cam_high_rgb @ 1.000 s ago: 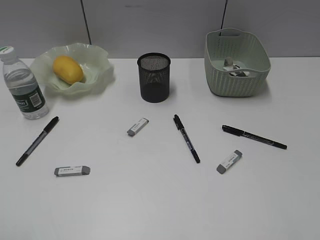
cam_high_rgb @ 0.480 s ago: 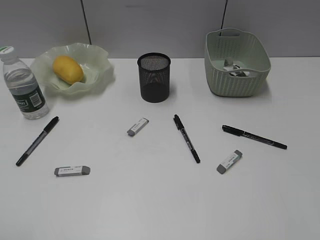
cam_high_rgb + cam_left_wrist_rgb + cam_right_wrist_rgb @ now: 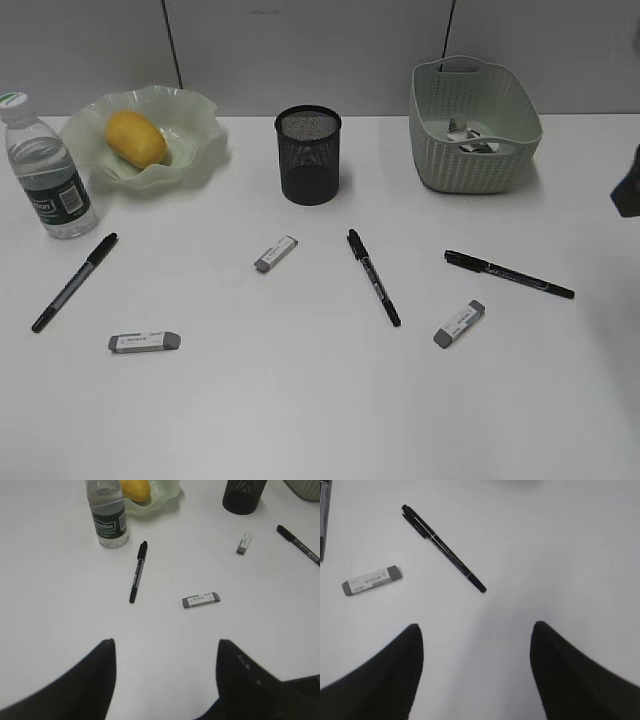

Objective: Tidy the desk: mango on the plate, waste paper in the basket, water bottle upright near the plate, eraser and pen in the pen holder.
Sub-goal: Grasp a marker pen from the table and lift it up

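The mango [image 3: 135,138] lies in the wavy green plate [image 3: 195,125], and the water bottle [image 3: 45,175] stands upright to its left. Waste paper [image 3: 470,135] sits inside the basket [image 3: 470,160]. Between them stands the black mesh pen holder [image 3: 307,155]. Three pens [image 3: 75,282] [image 3: 373,277] [image 3: 508,273] and three erasers [image 3: 145,342] [image 3: 276,253] [image 3: 459,323] lie loose on the desk [image 3: 300,400]. My left gripper [image 3: 165,642] hangs open over bare desk, short of a pen [image 3: 137,571] and an eraser [image 3: 201,599]. The right gripper [image 3: 476,627] is open too, near a pen [image 3: 444,548] and an eraser [image 3: 371,580].
A dark part of the right arm [image 3: 627,185] shows at the right edge of the exterior view. A grey panelled wall runs behind the desk. The left wrist view also catches the bottle [image 3: 107,515], the pen holder [image 3: 245,495] and another eraser [image 3: 244,543].
A dark part of the right arm has come into the exterior view at its right edge. The things on the desk have not moved.
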Tool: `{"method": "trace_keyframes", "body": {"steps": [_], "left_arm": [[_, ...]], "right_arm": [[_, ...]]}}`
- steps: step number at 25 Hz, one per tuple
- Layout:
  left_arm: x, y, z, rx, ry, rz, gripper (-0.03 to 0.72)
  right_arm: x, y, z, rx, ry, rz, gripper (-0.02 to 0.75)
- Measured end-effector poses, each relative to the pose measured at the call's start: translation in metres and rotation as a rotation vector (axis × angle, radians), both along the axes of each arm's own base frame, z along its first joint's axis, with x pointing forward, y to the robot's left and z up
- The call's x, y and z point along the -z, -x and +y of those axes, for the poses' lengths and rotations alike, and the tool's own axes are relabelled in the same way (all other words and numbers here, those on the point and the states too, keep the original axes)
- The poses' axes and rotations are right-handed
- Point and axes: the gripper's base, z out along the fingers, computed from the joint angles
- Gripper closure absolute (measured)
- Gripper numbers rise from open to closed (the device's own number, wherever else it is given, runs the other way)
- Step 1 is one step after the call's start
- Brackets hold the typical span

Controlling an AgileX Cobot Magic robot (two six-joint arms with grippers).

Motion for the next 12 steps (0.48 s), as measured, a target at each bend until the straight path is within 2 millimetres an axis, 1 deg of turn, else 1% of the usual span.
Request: {"method": "trace_keyframes", "body": {"steps": [2,6,10,12], "left_arm": [[0.0,0.0,0.0,0.0,0.0,0.0,0.211],[0.0,0.0,0.0,0.0,0.0,0.0,0.211],[0.0,0.0,0.0,0.0,0.0,0.0,0.211],[0.0,0.0,0.0,0.0,0.0,0.0,0.211]], "right_arm": [[0.002,-0.016,0.005,-0.032,-0.006,0.018,0.209],[0.016,-0.047,0.016,-0.068,-0.043,0.094,0.209],[0.039,-0.072,0.028,-0.107,-0.023,0.195,0.209],[0.051,-0.082,0.038,-0.146,-0.001,0.234,0.209]]}}
